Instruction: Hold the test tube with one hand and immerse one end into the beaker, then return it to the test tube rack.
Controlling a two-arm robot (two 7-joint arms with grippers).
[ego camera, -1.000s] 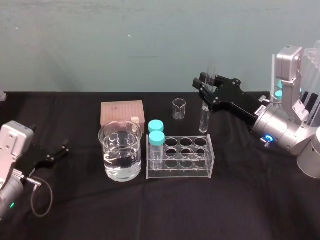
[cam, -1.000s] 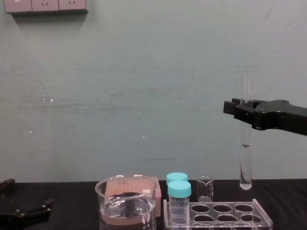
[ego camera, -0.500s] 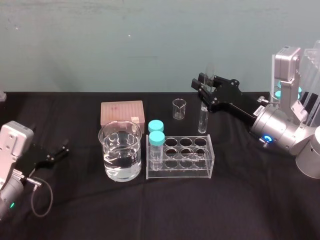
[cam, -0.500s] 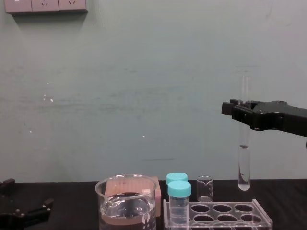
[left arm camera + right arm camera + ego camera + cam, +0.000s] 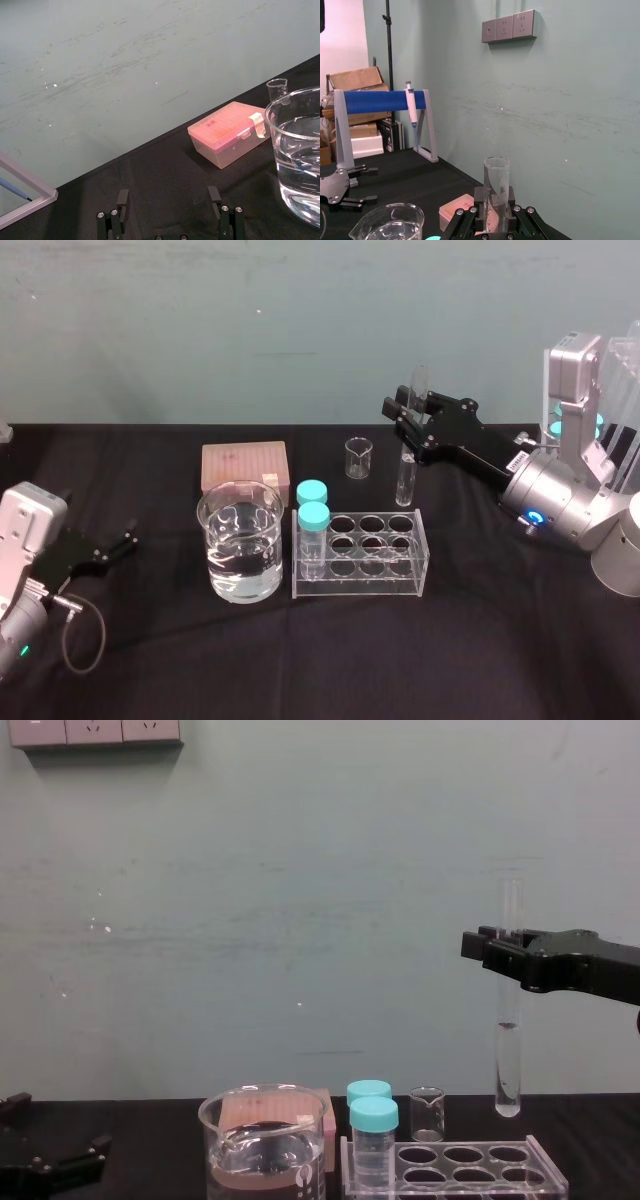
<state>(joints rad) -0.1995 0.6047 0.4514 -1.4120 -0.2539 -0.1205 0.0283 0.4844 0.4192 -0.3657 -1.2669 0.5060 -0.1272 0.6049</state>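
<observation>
"Chest view first: what is the right arm doing?"

"I have the right gripper [image 5: 484, 944] out above the right side of the tabletop [image 5: 450, 660], its jaws pinching the test tube [image 5: 509, 1040] on its upper part. The tube hangs upright with its open end up. Its rounded bottom is above the right end of the test tube rack [image 5: 360, 586] and not touching it. A faint level line crosses the tube partway down."

"Is it lined up with a hole?"

"I can't tell. On the head view the tube's lower end sits just behind the rack's far right corner. Two teal-capped vials [image 5: 313, 528] stand at the rack's left end."

"And the beaker?"

"The large beaker [image 5: 241, 545], partly filled with clear liquid, stands just beside the rack on its left, well apart from the tube. A pink box [image 5: 244, 465] lies behind it, and a tiny beaker [image 5: 357, 457] stands behind the rack."

"Left arm?"

"Parked. The left gripper [image 5: 168, 191] rests low at the tabletop's left edge, jaws spread with nothing between them."
</observation>
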